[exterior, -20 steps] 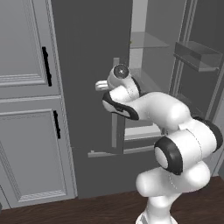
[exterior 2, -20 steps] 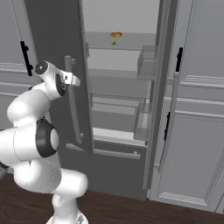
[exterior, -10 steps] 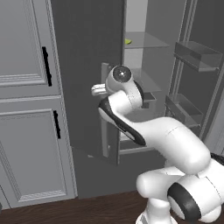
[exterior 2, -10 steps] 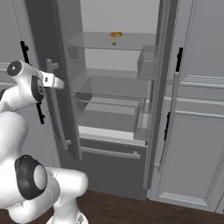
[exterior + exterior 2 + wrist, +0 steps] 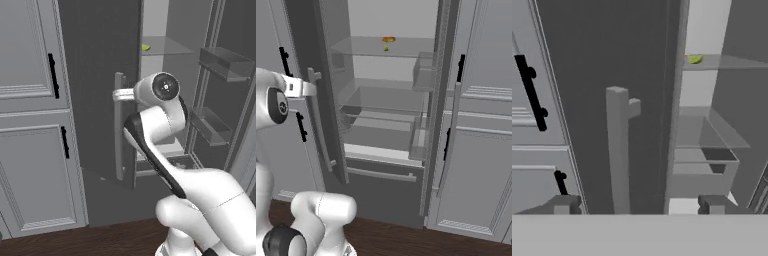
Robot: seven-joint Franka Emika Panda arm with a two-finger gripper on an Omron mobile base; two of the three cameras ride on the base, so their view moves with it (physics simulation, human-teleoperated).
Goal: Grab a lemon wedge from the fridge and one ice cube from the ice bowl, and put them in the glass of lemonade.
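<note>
With both fridge (image 5: pixel 406 115) doors swung wide, the gripper (image 5: pixel 637 204) sat at the bottom of the hand view, its fingers (image 5: pixel 562 205) spread well apart and holding nothing, one to each side of the left door's light-grey bar handle (image 5: pixel 618 150), which rose up the frame's middle. The door-opening step looked finished; the fetch of the lemon wedge (image 5: pixel 695 59) had not begun. The wedge lay on a clear upper shelf (image 5: pixel 371 47) (near the top of every view), a small yellow-green speck just in front of a flat orange-brown item (image 5: pixel 388 39). The next move would likely call for drawing clear of the handle, rounding the door edge and reaching high and deep into the pale interior. Beyond stood light grey panelled cabinets (image 5: pixel 30 130) with black handles (image 5: pixel 52 75), over a dark wood floor (image 5: pixel 406 240).
</note>
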